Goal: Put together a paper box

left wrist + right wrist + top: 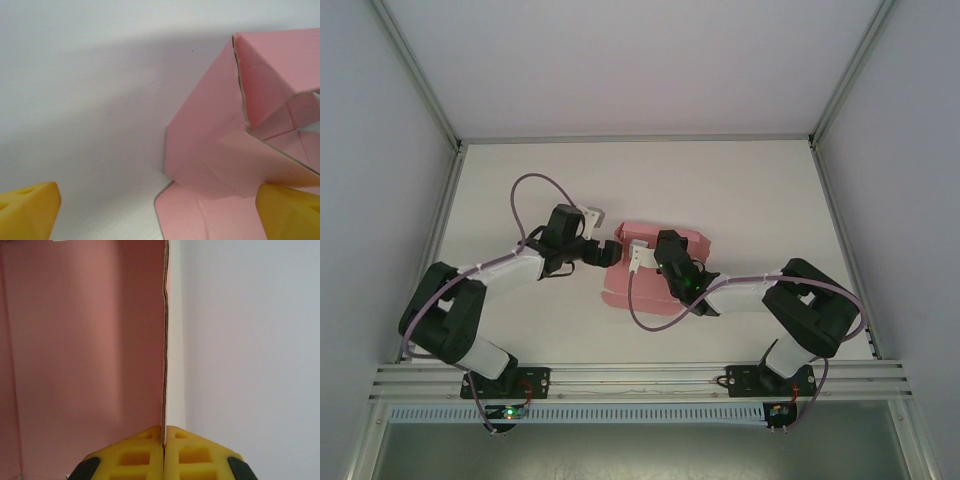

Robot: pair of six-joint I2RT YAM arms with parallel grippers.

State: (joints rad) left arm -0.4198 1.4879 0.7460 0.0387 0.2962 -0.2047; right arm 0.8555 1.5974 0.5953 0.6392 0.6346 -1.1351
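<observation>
The paper box (617,290) is seen from above near the middle of the white table (740,190), as a partly folded piece of pink card. The left arm (510,268) is stretched in from 8 o'clock, and its end is placed just beside the 9 o'clock edge of the card. The right arm (750,290) is stretched in from 4 o'clock, and its end is held over the middle of the card, so that part of the pink is hidden beneath it.

In the left wrist view the left jaws are spread wide: one yellow finger (27,210) is seen at 7 o'clock over bare table (75,100), the other (290,212) at 5 o'clock against the pink card. Whether that finger is touching the card cannot be told. Nothing is held between them. The paper box (210,145) is shown at 3 o'clock with walls raised and a flap (200,220) laid flat on the table at 6 o'clock.

In the right wrist view the right jaws are closed on an upright wall of the paper box (90,340): the thin card edge is run straight down from 12 o'clock and is pinched between the two yellow pads (135,455) at 6 o'clock. Pink card is seen at 9 o'clock of that edge, white table (250,340) at 3 o'clock.
</observation>
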